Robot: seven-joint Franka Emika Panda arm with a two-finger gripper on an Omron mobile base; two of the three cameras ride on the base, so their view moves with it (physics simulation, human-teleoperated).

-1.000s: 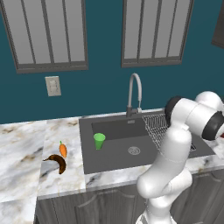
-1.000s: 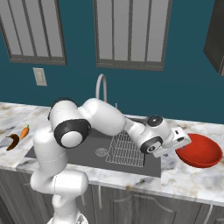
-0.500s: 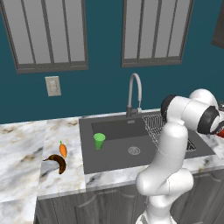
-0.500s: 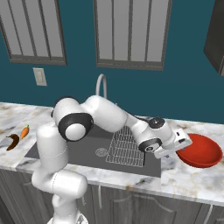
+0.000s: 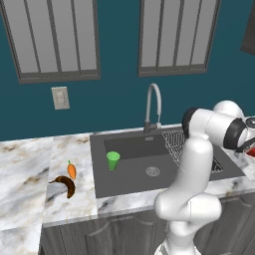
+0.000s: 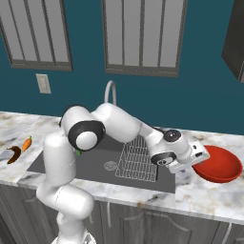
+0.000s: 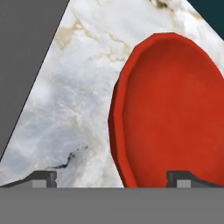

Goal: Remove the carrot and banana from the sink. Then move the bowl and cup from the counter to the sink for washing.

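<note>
Two fingertips of the wide-open claw straddle the near rim of the red bowl on the marble tabletop.

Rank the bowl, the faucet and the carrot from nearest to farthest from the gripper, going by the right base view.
1. The bowl: on the counter right of the sink, right at the open gripper.
2. The faucet: behind the sink, well to the left of the gripper.
3. The carrot: on the counter at the far left, beyond the sink.
</note>
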